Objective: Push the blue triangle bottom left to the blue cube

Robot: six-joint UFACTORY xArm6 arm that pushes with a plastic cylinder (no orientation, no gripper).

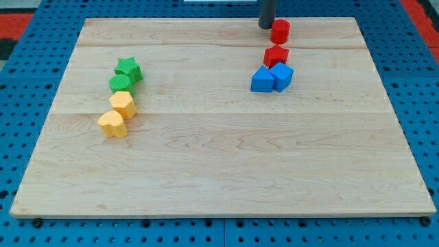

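Note:
The blue triangle [260, 80] lies at the view's upper right, touching the left side of the blue cube [282, 75]. A red star-like block [276, 56] sits just above the pair, touching them. A red cylinder [280, 31] stands higher, near the board's top edge. My tip [265, 26] is at the top edge, just left of the red cylinder and well above the blue blocks.
On the view's left a column of blocks runs downward: a green star [128, 68], a green round block [121, 84], a yellow hexagon-like block [123, 104] and a yellow heart [113, 125]. The wooden board [219, 171] lies on a blue pegboard.

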